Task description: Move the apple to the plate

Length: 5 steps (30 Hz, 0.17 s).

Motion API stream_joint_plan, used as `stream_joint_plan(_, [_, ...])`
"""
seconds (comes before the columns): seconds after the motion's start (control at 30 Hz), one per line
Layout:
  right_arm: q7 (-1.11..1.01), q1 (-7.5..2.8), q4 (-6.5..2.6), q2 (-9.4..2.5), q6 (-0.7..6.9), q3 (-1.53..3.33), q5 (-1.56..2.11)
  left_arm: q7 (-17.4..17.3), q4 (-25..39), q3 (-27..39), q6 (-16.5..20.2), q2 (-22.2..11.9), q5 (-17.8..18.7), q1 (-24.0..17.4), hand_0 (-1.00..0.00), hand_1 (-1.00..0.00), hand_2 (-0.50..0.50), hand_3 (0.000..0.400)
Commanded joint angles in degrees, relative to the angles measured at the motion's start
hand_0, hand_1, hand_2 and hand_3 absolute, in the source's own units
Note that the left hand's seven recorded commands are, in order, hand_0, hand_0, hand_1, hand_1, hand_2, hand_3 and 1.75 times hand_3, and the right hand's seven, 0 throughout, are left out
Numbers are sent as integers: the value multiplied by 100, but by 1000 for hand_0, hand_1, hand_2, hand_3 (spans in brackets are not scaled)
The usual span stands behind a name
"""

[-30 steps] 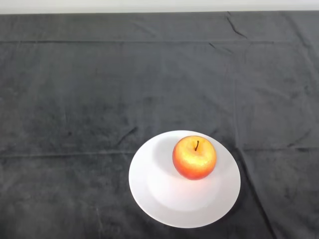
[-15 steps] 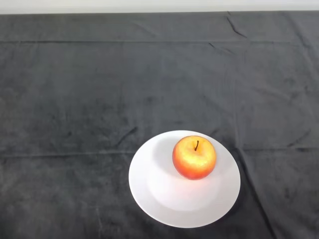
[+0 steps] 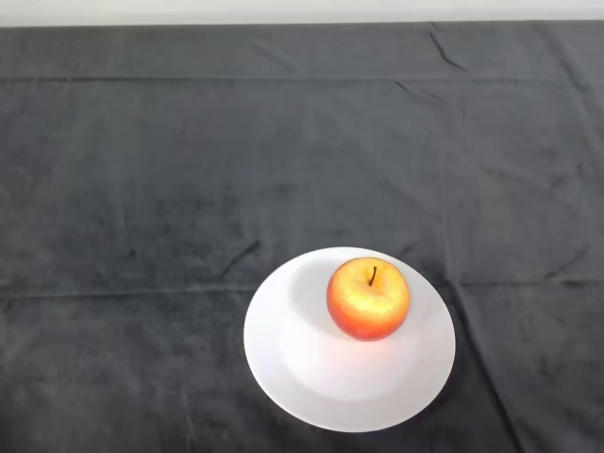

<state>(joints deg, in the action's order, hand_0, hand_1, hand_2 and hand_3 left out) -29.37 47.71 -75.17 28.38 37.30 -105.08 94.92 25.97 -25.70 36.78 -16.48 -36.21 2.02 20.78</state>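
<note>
Nothing of the hand shows from my head camera. On the dark cloth, near the tabletop's front edge, I see the white plate, and the apple sits stem-up on its far right part.

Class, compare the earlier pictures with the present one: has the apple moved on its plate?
No. The apple sits at the same spot, right of the plate's centre, stem up.
</note>
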Motion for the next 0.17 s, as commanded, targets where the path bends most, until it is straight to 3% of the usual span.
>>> stream_joint_plan(0.03, [-7, -14, 35, 171, 12, -57, -4, -29, -247, 56, -109, -405, -18, -1, 0, 0, 0, 0])
stream_joint_plan(0.17, [-7, -14, 35, 171, 12, -57, -4, -36, -240, 56, -106, -401, -13, -3, 0, 0, 0, 0])
